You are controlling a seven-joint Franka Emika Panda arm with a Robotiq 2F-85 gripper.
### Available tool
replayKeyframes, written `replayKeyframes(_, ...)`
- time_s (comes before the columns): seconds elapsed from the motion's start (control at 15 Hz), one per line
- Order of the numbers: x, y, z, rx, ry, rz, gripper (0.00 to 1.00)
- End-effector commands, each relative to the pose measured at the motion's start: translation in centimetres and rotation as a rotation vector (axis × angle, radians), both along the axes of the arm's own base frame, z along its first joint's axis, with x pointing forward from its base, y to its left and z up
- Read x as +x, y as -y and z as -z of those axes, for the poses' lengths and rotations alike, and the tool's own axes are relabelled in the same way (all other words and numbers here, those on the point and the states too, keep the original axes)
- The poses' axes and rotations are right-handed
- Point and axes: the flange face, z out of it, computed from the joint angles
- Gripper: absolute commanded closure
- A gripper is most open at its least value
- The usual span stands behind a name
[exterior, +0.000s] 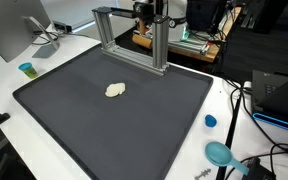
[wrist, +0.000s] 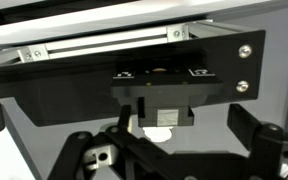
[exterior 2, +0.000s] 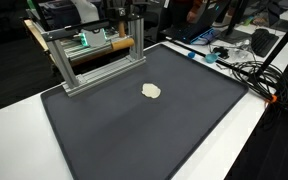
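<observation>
Wrist view: claw (wrist: 174, 150) spread wide, gripping nothing, close up against the black plate (wrist: 214, 55) of the aluminium frame (exterior 2: 104, 73). Probably held level with that frame to keep clear of its bars. Standing along one edge of the dark mat (exterior: 104, 130), so likely barring any straight path across. Out from the frame, well apart, a pale lump (exterior: 115, 90) lying loose mid-mat. Farther still from the frame, a blue cup (exterior: 211, 121) and tangled cables (exterior 2: 249, 75).
</observation>
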Motion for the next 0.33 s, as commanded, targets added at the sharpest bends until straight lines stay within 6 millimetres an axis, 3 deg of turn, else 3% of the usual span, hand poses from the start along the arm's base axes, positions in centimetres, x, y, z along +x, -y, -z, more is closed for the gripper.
replayKeyframes(0.0,-1.6,1.3,-3.6,-0.008,0.092,0.126,0.00)
replayKeyframes(0.27,-2.9,4.5,-8.1,-0.017,0.314,0.125,0.00)
